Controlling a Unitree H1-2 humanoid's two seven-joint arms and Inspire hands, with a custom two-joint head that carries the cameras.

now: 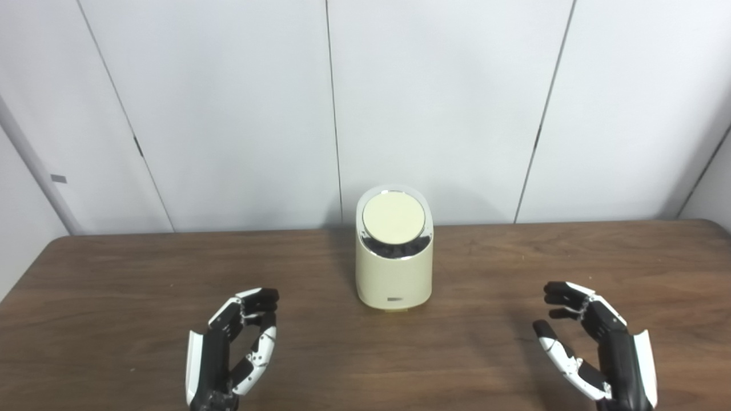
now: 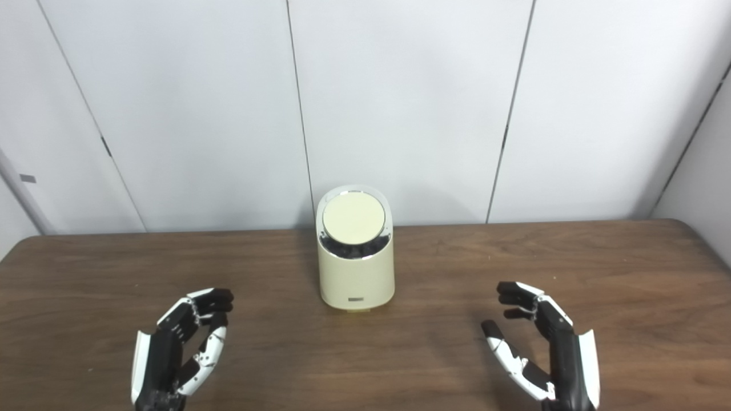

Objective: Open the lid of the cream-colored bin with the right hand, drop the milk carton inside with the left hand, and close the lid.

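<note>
A cream-colored bin [image 1: 394, 268] is standing upright on a dark wooden table [image 1: 485, 262], near the table's far edge and in front of a wall of pale panels [image 1: 445, 103]. Its round lid [image 1: 393, 216] is sitting tilted toward the camera inside a shiny rim, and a dark crescent is showing just below the lid's near edge; whether the lid is fully seated cannot be told from these views. A small label is showing low on the bin's front, too small to read.

The left hand [image 1: 231, 348] is hovering nearer the camera than the bin and off to the bin's left, well apart from it, palm turned inward toward the bin. Its fingers [image 1: 251, 302] are curling loosely at the tips, bent toward the thumb and gripping nothing.

The right hand [image 1: 594, 342] is hovering at about the same depth on the bin's right, a little farther out from the bin than its partner, also well apart from it. Its palm is facing inward too, with the thumb [image 1: 557, 345] reaching toward the bin and the fingers bent above it, empty.

No milk carton is appearing in either eye view; the bin is the only object on the table between the two hands.
</note>
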